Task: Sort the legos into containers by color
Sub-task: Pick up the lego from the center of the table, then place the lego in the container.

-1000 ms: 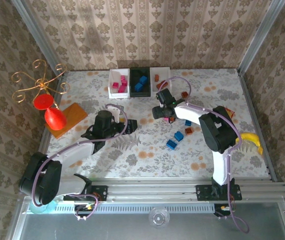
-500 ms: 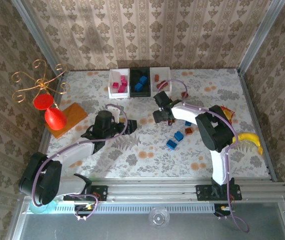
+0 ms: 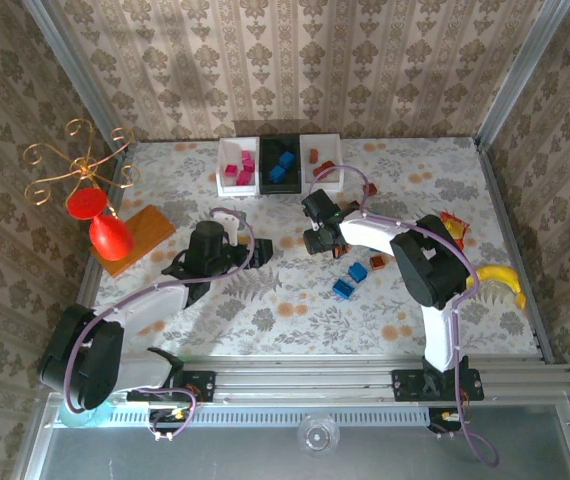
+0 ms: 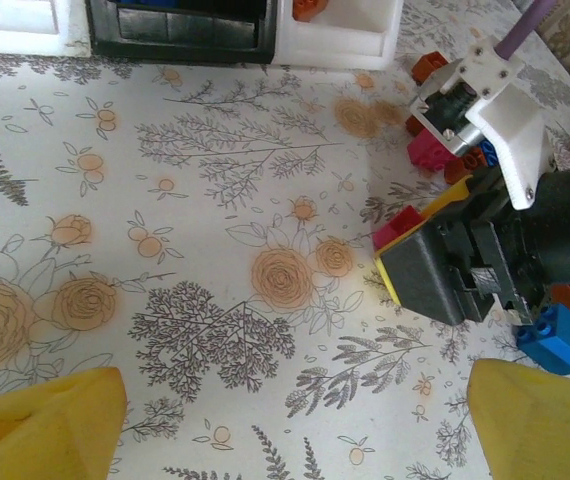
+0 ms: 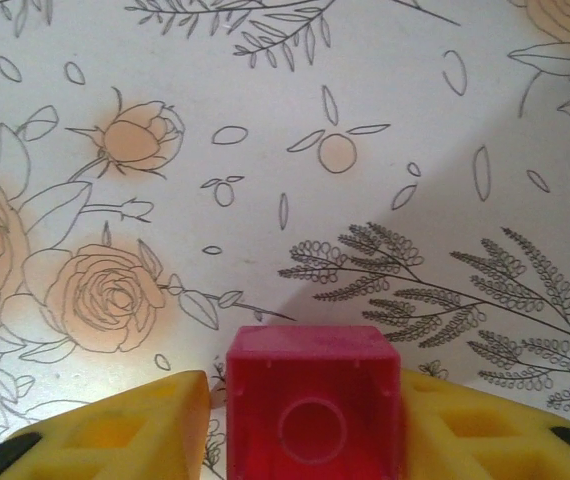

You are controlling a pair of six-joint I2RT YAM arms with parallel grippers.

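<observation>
Now we see our right tool [image 5: 311,440] pinching a pink lego [image 5: 313,385] on the flowery bench [image 5: 385,90]; our left tool [image 4: 290,430] stands wide open, holding nothing.

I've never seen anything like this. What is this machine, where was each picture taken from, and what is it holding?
It is two robot arms bolted to a table's edge: the left arm and the right arm. One picture looks down from above; the other two come from a small camera on each wrist. The job is to sort toy bricks by colour: pink in the left white bin, blue in the black bin, orange in the right white bin. Loose ones, like this blue brick, lie on the flowered tablecloth. The right claw grips a pink brick between its yellow fingers. The left claw is open and empty.
</observation>
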